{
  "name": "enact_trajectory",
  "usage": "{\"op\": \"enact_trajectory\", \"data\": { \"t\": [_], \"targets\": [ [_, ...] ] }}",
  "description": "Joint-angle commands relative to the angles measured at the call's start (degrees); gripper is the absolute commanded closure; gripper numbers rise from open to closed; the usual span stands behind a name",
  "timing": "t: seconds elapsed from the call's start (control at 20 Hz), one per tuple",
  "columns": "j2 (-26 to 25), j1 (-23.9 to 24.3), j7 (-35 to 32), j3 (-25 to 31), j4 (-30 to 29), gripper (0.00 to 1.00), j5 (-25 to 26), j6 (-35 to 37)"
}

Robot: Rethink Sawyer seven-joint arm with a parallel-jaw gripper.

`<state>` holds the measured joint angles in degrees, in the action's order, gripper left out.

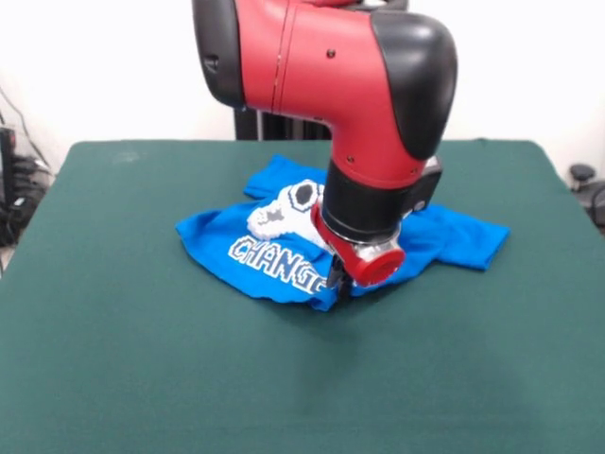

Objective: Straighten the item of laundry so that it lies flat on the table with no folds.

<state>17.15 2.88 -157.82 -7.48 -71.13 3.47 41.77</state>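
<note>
Gripper (337, 277) low on crumpled T-shirt (269, 248) — green table (123, 331).

Shirt (284, 248) on table (113, 331), seemingly mid-table

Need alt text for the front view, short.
A red and black robot arm reaches down onto a crumpled bright blue T-shirt lying on a dark green table, its hand at the shirt's near edge. The shirt is bunched and folded, with part of a white print and the letters "CHANGE" showing.
</note>
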Motion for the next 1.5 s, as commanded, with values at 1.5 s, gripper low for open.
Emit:
{"op": "enact_trajectory", "data": {
  "t": [1.5],
  "targets": [
    [-9.31,-2.51,-4.20,4.28,4.00,1.00,-1.72,-8.73]
  ]
}}
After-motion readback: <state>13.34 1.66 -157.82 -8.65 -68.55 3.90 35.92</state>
